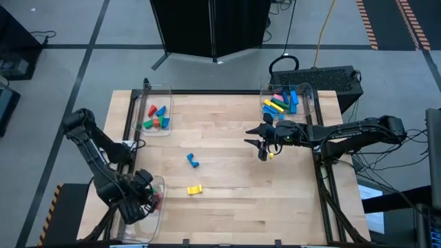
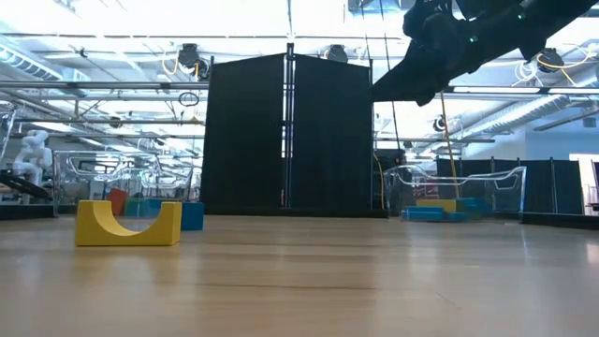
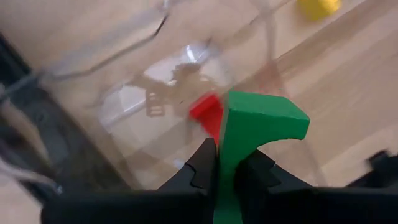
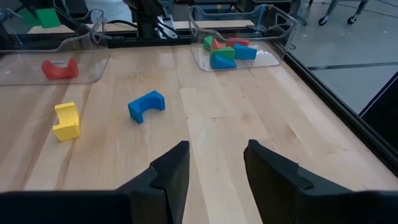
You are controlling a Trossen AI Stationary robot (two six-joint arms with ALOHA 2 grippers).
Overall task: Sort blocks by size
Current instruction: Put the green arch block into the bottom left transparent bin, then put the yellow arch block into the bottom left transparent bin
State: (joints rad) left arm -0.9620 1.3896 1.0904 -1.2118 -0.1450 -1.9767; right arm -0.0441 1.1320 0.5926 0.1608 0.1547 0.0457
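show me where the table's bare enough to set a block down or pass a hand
Free: the wide bare table between the yellow block and the right edge, and the centre between the two far bins. Crowded: the far-right bin beside the open right hand, and the near-left bin, where the left hand holds a green block.

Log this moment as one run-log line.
left tool: shut on green block, over near-left bin | right tool: open, empty, above table | loose: yellow block, blue block

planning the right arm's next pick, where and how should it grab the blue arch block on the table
Take the blue arch block across its flat side faces at the solid bridge, coming straight down. It lies on its side with the notch open sideways, clear of the yellow block. The right gripper, jaws open, already faces it.
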